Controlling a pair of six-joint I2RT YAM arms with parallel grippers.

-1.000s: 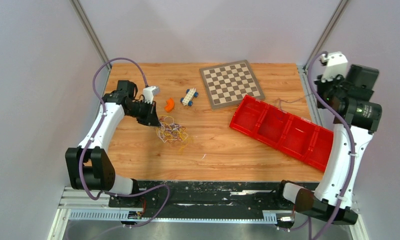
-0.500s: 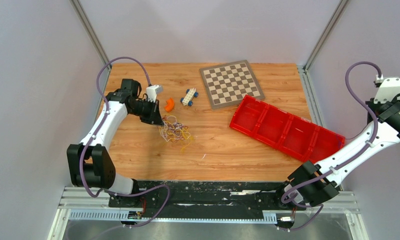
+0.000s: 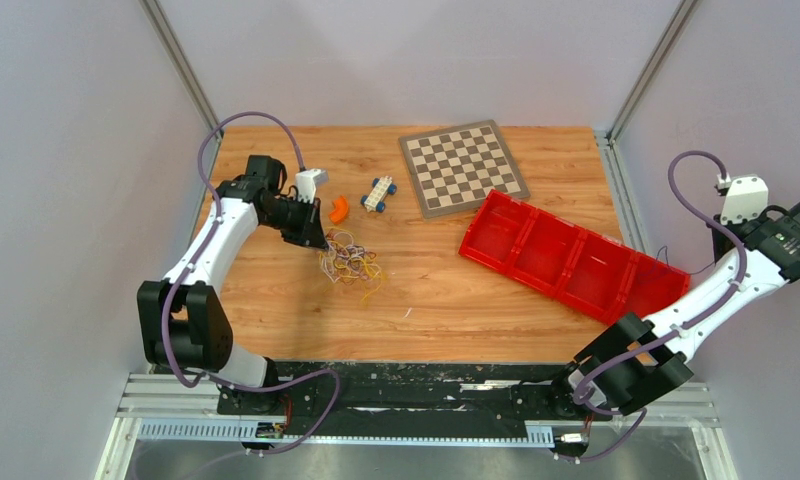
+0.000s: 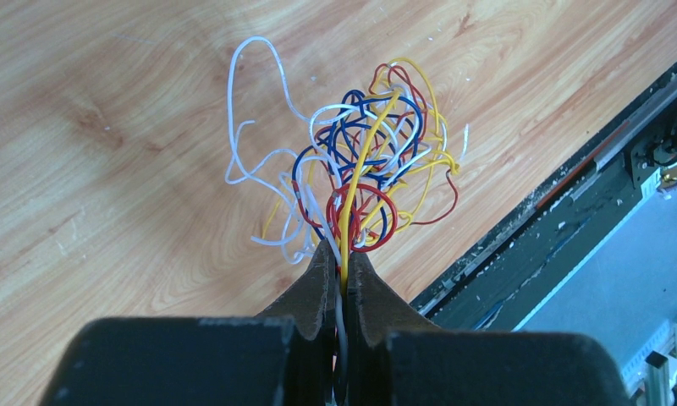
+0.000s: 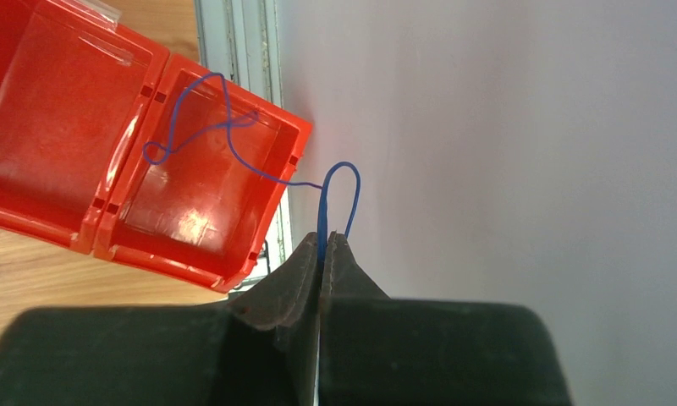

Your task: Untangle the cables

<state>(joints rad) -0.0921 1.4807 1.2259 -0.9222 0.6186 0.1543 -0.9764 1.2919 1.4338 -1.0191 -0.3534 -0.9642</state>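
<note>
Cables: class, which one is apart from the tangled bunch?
The blue cable, pinched alone in the right tool beside the red tray; the other cables hang knotted together at the left tool.

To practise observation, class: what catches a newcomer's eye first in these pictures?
A bright tangle of cables hangs over the table left of centre, pinched by the left hand. At the right edge, the right hand holds one blue wire over the end compartment of a long red tray.
</note>
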